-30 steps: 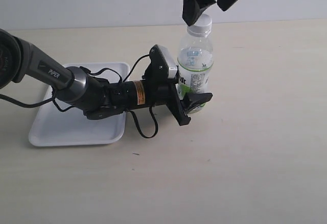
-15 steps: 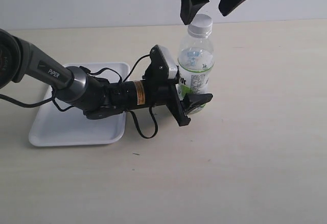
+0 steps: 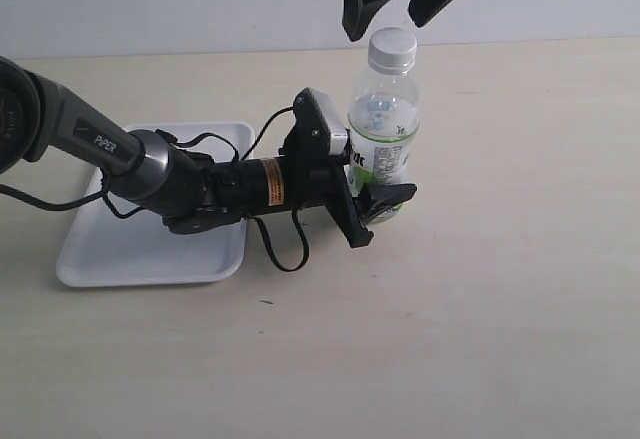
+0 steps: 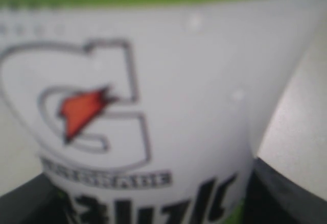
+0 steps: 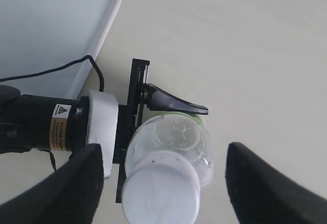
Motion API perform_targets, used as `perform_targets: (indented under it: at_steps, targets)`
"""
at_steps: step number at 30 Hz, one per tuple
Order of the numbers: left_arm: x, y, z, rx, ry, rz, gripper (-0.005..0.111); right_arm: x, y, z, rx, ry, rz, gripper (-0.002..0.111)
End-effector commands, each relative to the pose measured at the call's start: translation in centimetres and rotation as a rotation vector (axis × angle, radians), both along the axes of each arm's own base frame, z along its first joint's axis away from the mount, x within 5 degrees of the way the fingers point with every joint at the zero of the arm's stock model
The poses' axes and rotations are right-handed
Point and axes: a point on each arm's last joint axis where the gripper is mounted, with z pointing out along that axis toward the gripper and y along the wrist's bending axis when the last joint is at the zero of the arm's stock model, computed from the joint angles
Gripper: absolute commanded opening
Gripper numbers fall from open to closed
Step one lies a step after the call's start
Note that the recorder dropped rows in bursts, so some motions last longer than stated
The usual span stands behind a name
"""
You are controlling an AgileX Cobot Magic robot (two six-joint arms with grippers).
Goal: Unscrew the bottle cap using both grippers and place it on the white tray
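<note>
We see the white tray (image 3: 130, 254) lying near the bench's (image 3: 500, 309) left edge. Our left tool (image 3: 376, 179) pinches the bottle (image 3: 385, 124) low on its label, and the bottle stands upright toward the far edge. The bottle cap (image 3: 392, 49) sits on its neck. Our right tool (image 3: 392, 1) hangs just above it, spread wide.

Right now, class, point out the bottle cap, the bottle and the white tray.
bottle cap (image 3: 392, 52): exterior view, on its side wall.
bottle (image 3: 382, 109): exterior view, on its clear upper body.
white tray (image 3: 140, 254): exterior view, on its bare floor near the front rim.
</note>
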Motion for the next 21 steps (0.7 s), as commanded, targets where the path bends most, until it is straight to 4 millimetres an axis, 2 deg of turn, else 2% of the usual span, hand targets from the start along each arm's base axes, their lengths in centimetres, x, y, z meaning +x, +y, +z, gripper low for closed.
perform_targets:
  at_steps: [1,8,15,21]
  targets:
    - [0.0,-0.1,0.4,0.001,-0.015,-0.007,0.000,-0.1,0.1,0.4,-0.007,-0.018,0.031,0.064]
    - [0.0,-0.1,0.4,0.001,-0.015,-0.007,0.000,-0.1,0.1,0.3,-0.014,-0.020,0.050,0.064]
    - [0.0,-0.1,0.4,0.001,-0.015,-0.007,0.000,-1.0,-0.4,-0.7,-0.040,0.020,0.051,0.064]
    - [0.0,-0.1,0.4,0.001,-0.015,-0.007,0.000,-1.6,-0.6,0.3,-0.029,-0.004,0.050,0.064]
